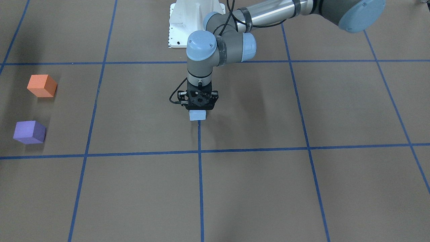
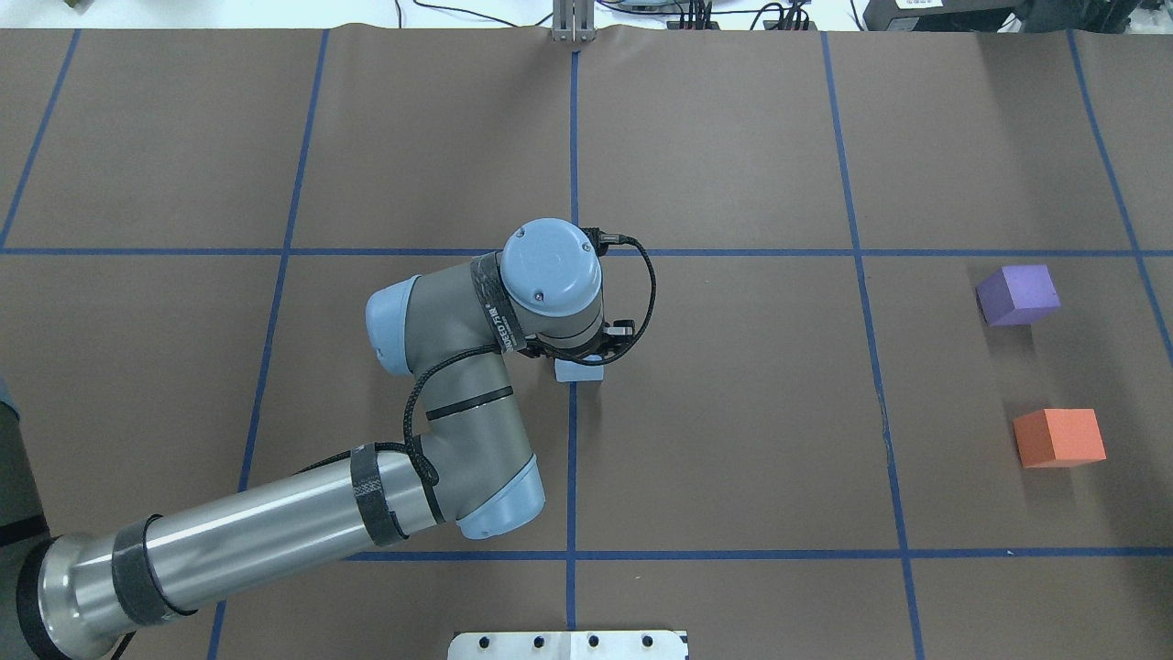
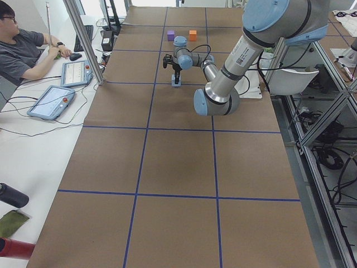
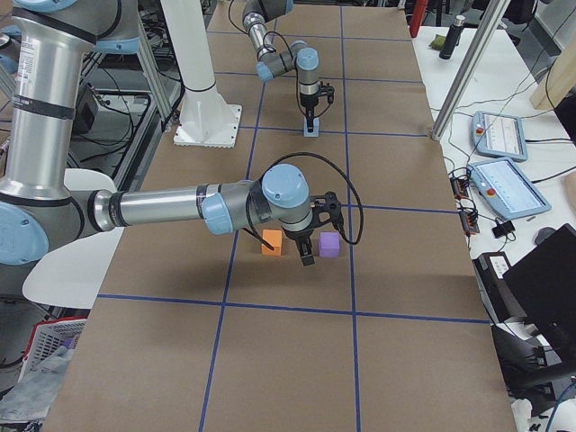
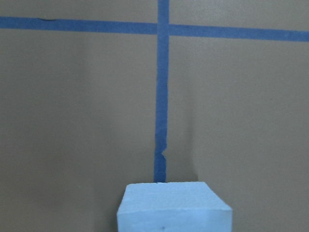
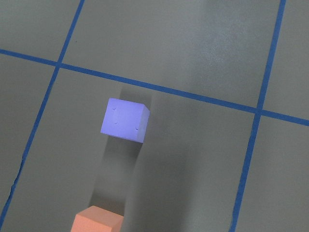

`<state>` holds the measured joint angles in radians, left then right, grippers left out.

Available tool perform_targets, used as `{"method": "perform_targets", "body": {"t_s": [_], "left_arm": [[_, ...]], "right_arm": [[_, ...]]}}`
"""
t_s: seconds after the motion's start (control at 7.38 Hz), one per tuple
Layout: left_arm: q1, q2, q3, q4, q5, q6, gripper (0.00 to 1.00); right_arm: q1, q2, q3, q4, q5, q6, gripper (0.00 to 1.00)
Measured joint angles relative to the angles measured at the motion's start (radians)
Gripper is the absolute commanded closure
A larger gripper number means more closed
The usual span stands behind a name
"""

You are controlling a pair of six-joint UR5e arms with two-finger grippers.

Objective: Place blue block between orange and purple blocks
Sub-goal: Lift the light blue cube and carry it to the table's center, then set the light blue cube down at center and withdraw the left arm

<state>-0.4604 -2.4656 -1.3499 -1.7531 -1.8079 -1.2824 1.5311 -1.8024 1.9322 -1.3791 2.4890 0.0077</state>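
From my screen I see a long table (image 3: 111, 167) papered in brown and squared off with blue tape lines (image 2: 572, 458), a white side desk (image 3: 22, 167) carrying tablets (image 3: 51, 101) alongside it, and an aluminium post (image 3: 85, 39) rising at its edge.

Table (image 2: 733, 137): three blocks on it. The central block (image 1: 197, 115) sits mid-table on the grid line running away from the robot, directly below the left gripper (image 1: 198, 109); contact between them cannot be confirmed. The other two lie well apart from it, on the robot's right: the near block (image 2: 1058, 438) closer to the robot, the far block (image 2: 1017, 295) behind it, not touching. The right gripper (image 4: 308, 259) overlaps the gap between them in the right-side view; it is well above the blocks.
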Motion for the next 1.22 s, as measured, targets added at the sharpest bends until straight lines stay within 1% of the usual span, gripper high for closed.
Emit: {"method": "perform_targets", "body": {"t_s": [0.14,0.27,0.54,0.68,0.81,0.95,1.08,1.22], "left_arm": [[-0.011,0.001,-0.017,0.020,-0.002,0.007,0.00],[-0.030,0.001,-0.072,0.093,-0.009,0.035,0.00],[-0.099,0.031,-0.282,0.333,-0.055,0.186,0.00],[-0.157,0.093,-0.395,0.418,-0.100,0.275,0.00],[-0.225,0.194,-0.501,0.461,-0.143,0.372,0.00],[-0.304,0.308,-0.583,0.476,-0.184,0.484,0.00],[-0.404,0.414,-0.631,0.481,-0.243,0.637,0.00],[-0.526,0.508,-0.645,0.483,-0.319,0.823,0.00]], "right_arm": [[-0.007,0.007,0.000,-0.001,-0.002,0.001,0.00],[-0.023,0.025,0.001,-0.002,-0.003,0.014,0.00],[-0.093,0.095,0.004,-0.004,-0.014,0.120,0.00],[-0.147,0.143,0.006,-0.005,-0.035,0.203,0.00],[-0.215,0.198,0.007,-0.007,-0.070,0.298,0.00],[-0.295,0.257,0.008,-0.008,-0.113,0.408,0.00],[-0.384,0.323,0.008,-0.009,-0.155,0.540,0.00],[-0.463,0.386,0.008,-0.022,-0.184,0.657,0.00]]}}
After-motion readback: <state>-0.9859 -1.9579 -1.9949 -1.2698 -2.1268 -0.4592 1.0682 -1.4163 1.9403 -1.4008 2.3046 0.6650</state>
